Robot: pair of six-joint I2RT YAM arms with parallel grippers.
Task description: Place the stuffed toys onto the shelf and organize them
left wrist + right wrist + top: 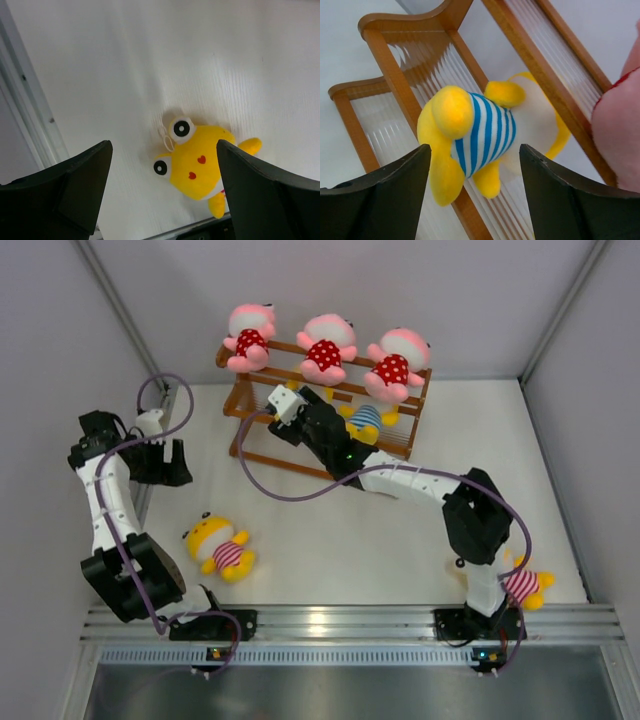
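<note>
Across the far side of the table (330,530), the shelf (238,398) holds three pink toys (327,348) on its top tier and two blue-striped toys (485,125) on the tier below.

Risk: the blue-striped toy at the right gripper lies tilted across thin rails, feet toward the right wrist camera. A finger that catches it on the way out would probably drag it off the rail. Any lift of the wrist under the top tier could knock a pink toy down.

Right arm (410,480): stretched forward and to the left from its base, forearm low, wrist at the shelf front. The right gripper (475,150) has its jaws parted either side of the toy and grips nothing.

Left arm (105,490): folded up by the table's left edge. The left gripper (164,145) is spread wide and empty, facing a red-striped toy (197,162) lying face-up on the table.

A second red-striped toy (527,587) lies against the right arm's base, where a swing of the arm might shove it.
</note>
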